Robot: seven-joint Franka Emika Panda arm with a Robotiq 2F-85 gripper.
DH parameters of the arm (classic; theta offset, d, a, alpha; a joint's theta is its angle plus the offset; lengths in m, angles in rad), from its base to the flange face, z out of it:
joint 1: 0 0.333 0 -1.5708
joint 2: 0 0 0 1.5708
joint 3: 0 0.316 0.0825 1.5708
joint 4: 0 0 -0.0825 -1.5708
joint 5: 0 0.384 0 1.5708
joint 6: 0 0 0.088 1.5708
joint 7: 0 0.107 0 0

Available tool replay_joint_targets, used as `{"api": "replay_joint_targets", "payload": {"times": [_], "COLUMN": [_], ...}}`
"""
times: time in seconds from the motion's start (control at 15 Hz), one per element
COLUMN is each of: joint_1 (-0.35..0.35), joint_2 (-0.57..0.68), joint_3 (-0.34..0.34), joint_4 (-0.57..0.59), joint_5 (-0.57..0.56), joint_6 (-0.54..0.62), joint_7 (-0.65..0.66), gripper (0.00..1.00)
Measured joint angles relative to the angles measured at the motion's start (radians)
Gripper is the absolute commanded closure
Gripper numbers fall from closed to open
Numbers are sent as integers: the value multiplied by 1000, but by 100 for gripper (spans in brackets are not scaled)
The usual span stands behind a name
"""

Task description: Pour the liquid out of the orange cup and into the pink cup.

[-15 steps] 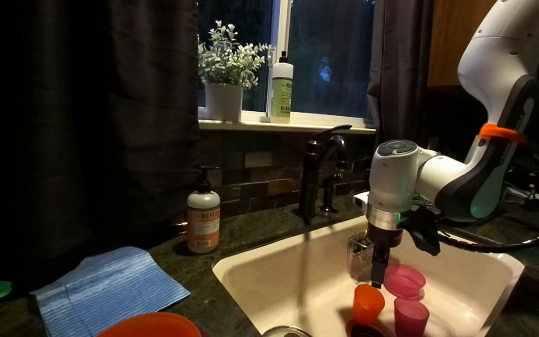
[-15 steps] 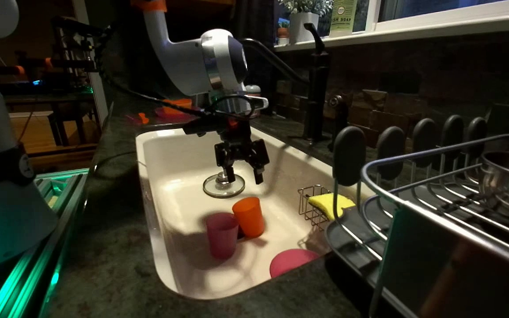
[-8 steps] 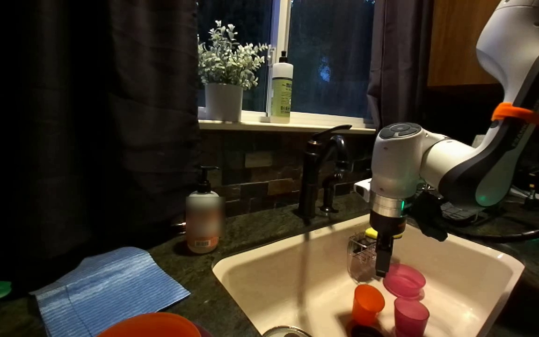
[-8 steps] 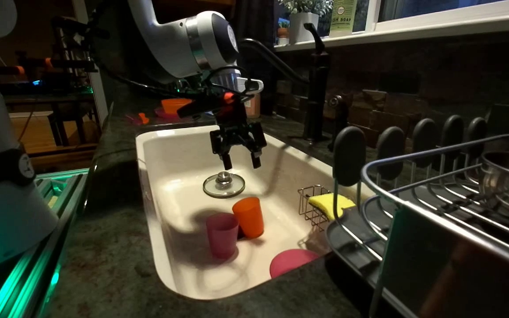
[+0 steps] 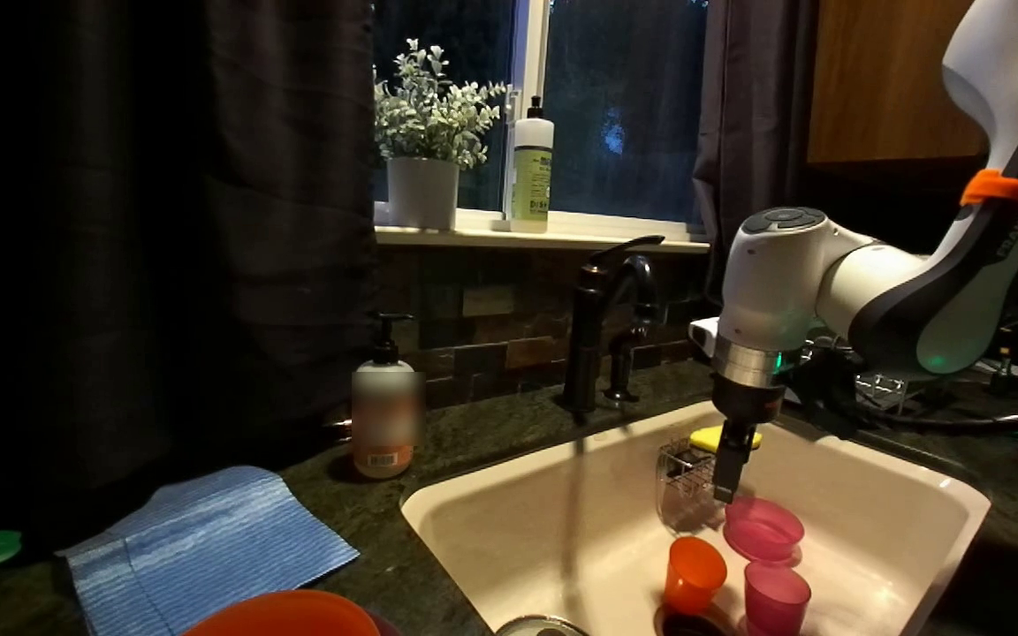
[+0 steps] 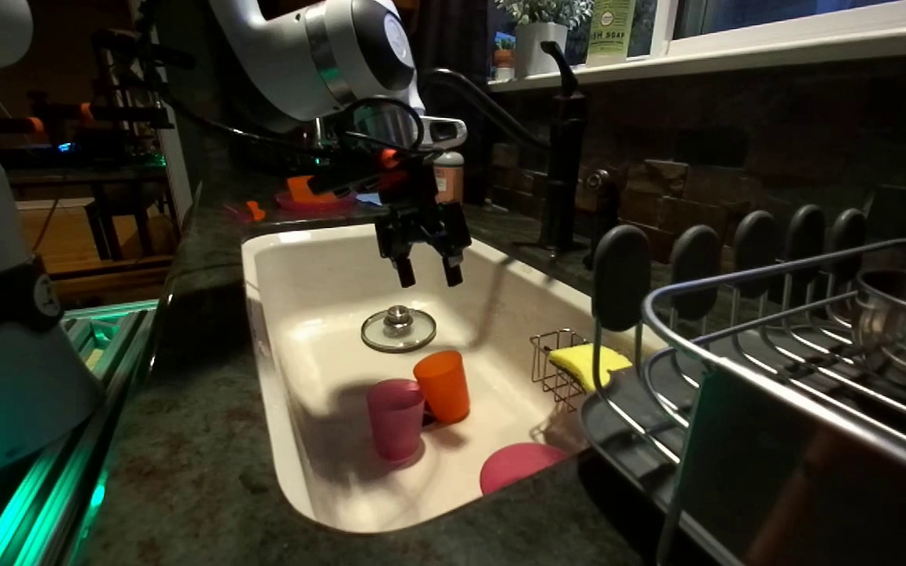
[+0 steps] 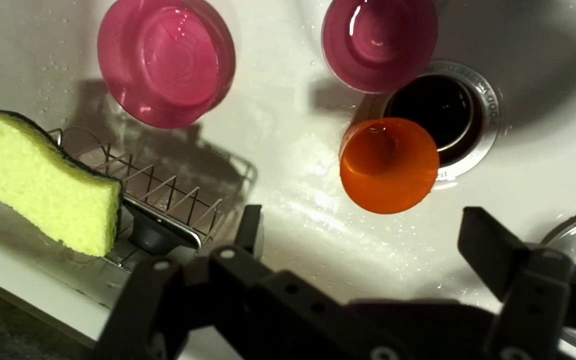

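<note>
The orange cup (image 5: 695, 574) stands in the sink beside the drain, leaning slightly. It also shows in an exterior view (image 6: 443, 387) and in the wrist view (image 7: 390, 170), mouth towards the camera. The pink cup (image 6: 395, 420) stands upright close to it; it also shows in the wrist view (image 7: 380, 37) and in an exterior view (image 5: 777, 601). Glints show inside both cups, but I cannot tell how much liquid either holds. My gripper (image 6: 429, 275) is open and empty, well above the cups. Its fingers show spread apart in the wrist view (image 7: 363, 220).
A wide pink bowl (image 7: 168, 62) sits in the sink. A wire caddy with a yellow sponge (image 7: 43, 185) hangs on the sink wall. A glass lid (image 6: 398, 330) lies in the sink. The faucet (image 5: 588, 336) and dish rack (image 6: 736, 354) stand beside the sink.
My gripper has risen and drawn away from above the orange cup. It stays open. Both cups have not moved.
</note>
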Motion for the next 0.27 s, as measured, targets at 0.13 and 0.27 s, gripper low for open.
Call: {"api": "replay_joint_targets", "payload": {"times": [0.13, 0.27], "joint_1": [0, 0], "joint_2": [-17, -29], "joint_3": [0, 1], "joint_4": [-18, -30], "joint_5": [28, 41], "joint_6": [24, 34], "joint_7": [0, 0], "gripper": [0, 0]}}
